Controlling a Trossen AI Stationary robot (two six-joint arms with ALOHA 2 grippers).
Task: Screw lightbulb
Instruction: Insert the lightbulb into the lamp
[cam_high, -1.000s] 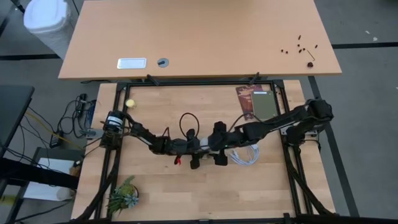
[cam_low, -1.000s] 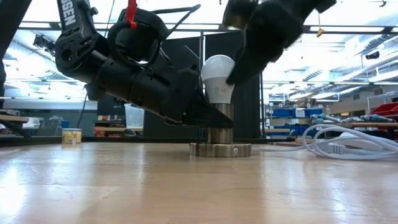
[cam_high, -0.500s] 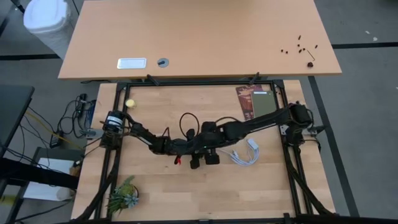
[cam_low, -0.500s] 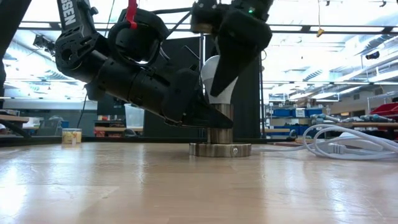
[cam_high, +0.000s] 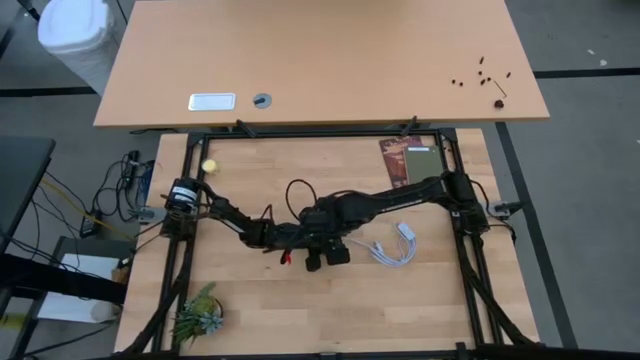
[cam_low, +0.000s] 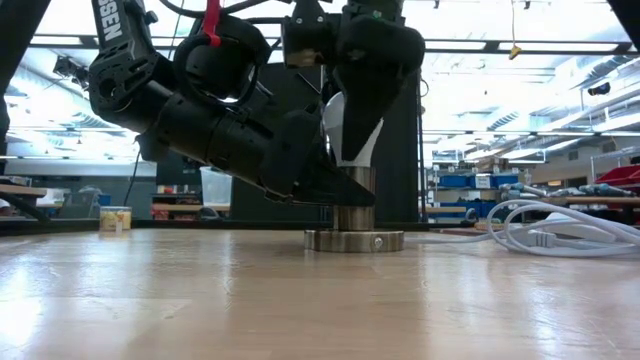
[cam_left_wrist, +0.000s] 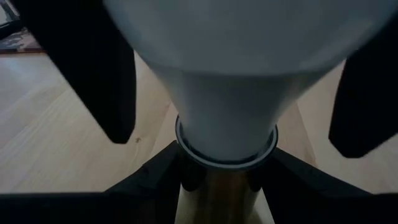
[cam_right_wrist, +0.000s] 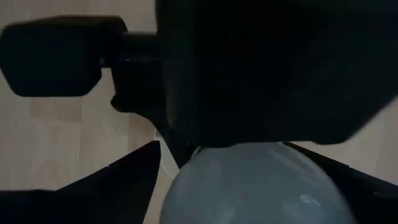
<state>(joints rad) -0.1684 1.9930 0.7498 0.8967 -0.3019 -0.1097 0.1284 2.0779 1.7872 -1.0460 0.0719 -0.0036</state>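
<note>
Lightbulb (cam_low: 345, 125): while it is standing upright in the socket (cam_low: 354, 226) mid-table, I am watching.
Right gripper (cam_low: 355, 120): closing over its dome (from above).
Left gripper (cam_low: 335, 190): gripping the socket's neck.

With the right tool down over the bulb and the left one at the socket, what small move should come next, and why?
Probably close the right tool firmly on the lightbulb, then twist. The bulb stands upright in the socket, its neck seated at the collar in the left wrist view. The left tool braces the socket stem, so turning should be safe.
</note>
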